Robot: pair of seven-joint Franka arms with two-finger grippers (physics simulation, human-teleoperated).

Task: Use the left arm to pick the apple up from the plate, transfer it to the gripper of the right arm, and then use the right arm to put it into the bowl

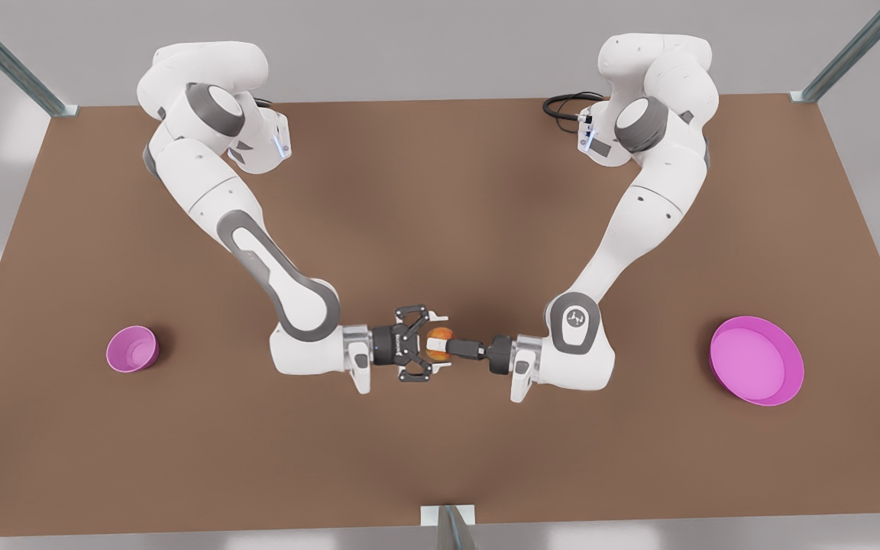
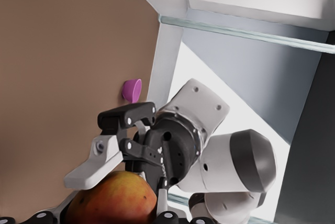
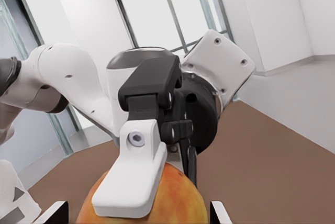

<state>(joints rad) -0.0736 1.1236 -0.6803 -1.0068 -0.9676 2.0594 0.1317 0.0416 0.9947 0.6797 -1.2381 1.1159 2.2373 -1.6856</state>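
Handover in mid-air, above the middle of the brown table (image 1: 440, 191): the two arms meet nose to nose so the apple (image 1: 442, 334) can change owners, with the plate (image 1: 791, 382) and the bowl (image 1: 132, 349) well off to either side. The left gripper (image 1: 440, 346) is clamped on the apple. The right gripper (image 1: 438, 342) straddles the fruit, its white fingertips (image 3: 217, 212) spread wide and not visibly touching it; by my read, closing comes next.

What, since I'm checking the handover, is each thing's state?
left tool: shut on the apple
right tool: open, fingers either side of the apple
apple: held in the air
plate: empty
bowl: upright, empty
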